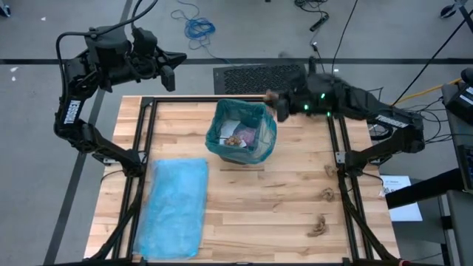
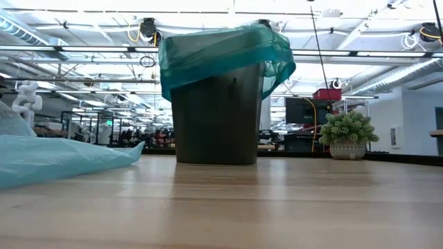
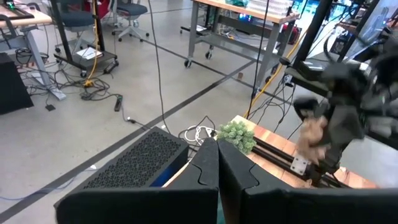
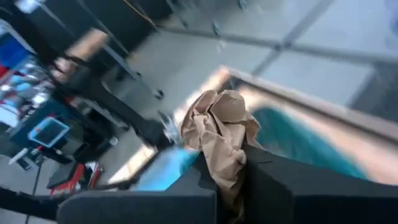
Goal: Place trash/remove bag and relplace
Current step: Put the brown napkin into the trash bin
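Observation:
A dark bin lined with a teal bag stands upright on the table's far middle, with some trash inside. My right gripper hovers beside the bin's far right rim, shut on a crumpled brown paper wad. More brown wads lie on the table's right side. My left gripper hangs shut and holds nothing, raised beyond the table's far left corner. My right gripper pinches the brown wad's lower part between its two fingers. Most of the wad sticks out past the fingertips. The fingers come from the table's right, slanting a little down. The wad is lifted clear of table and bin.
A light blue bag lies flat on the table's near left. A small green potted plant sits at the far edge. Black frame rails run along both table sides. Bare wood lies between the bin and the near edge.

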You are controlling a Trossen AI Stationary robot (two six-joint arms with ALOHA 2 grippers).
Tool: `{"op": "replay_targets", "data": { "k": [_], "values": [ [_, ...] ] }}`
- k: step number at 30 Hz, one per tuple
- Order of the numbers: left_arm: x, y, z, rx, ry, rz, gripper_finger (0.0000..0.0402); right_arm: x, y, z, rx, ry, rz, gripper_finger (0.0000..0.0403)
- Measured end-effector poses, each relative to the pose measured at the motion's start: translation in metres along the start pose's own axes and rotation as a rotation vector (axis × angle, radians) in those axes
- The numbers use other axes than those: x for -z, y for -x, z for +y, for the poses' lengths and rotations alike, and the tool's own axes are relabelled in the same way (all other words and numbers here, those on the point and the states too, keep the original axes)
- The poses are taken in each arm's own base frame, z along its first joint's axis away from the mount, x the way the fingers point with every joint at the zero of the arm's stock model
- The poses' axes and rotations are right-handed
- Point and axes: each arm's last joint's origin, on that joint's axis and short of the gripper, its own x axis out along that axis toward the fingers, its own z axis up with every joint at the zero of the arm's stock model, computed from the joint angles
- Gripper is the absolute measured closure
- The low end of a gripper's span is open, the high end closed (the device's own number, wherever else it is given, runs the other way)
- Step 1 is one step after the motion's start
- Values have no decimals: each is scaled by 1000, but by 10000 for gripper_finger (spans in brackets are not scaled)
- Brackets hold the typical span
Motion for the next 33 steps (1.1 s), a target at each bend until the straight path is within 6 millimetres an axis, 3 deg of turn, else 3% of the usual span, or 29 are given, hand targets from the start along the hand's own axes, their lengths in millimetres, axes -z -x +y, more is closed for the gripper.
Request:
{"op": "replay_targets", "data": {
  "k": [3,9,14,20,24,33],
  "values": [
    [0,-2,0,-3,0,4,402,-16,-13,1,-42,69,-27,402],
    [0,-2,3,-17,5,0,402,-29,-63,3,-117,166,61,402],
    [0,-2,4,-22,14,2,402,-24,-108,2,-96,240,196,403],
    [0,-2,4,-22,13,3,402,-6,-142,-9,12,306,419,375],
    [0,-2,4,-22,13,3,402,4,-156,-14,3,314,489,348],
    [0,-2,4,-24,13,3,402,4,-159,-16,-33,328,503,290]
  ]
}}
